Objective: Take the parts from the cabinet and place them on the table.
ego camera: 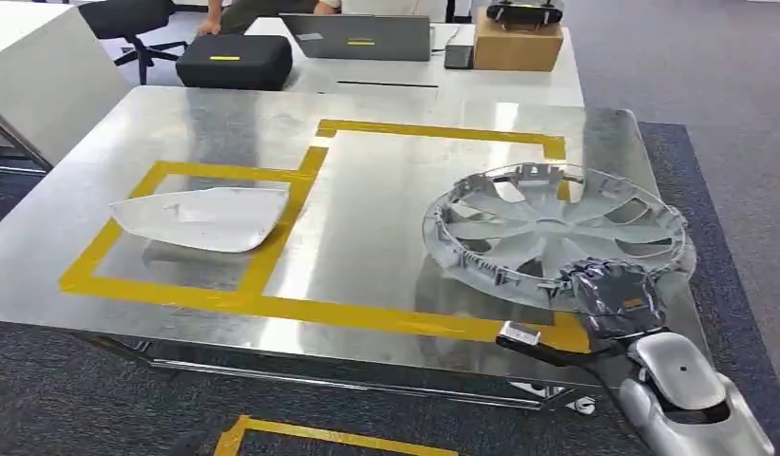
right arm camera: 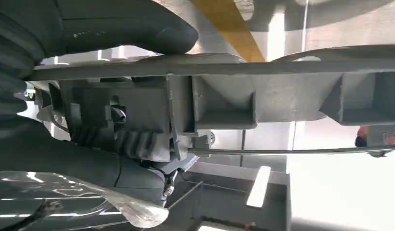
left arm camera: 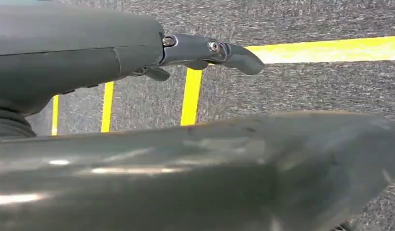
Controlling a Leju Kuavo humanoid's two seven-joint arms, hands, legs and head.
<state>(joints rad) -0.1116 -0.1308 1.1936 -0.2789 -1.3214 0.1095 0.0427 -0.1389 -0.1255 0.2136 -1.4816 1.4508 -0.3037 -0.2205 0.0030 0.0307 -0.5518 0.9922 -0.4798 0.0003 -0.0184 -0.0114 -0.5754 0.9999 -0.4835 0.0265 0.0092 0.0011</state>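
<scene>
A silver wheel cover sits tilted over the right part of the steel table, across the right edge of the larger yellow-taped area. My right hand grips its near rim, with the thumb on one face and the fingers under the ribbed edge. A white curved mirror-housing part lies in the smaller yellow-taped square at the left. My left hand hangs over grey carpet beside yellow floor tape, holding nothing.
Behind the steel table a white desk carries a black case, a laptop and a cardboard box. An office chair stands at the back left. Yellow floor tape marks the carpet in front of the table.
</scene>
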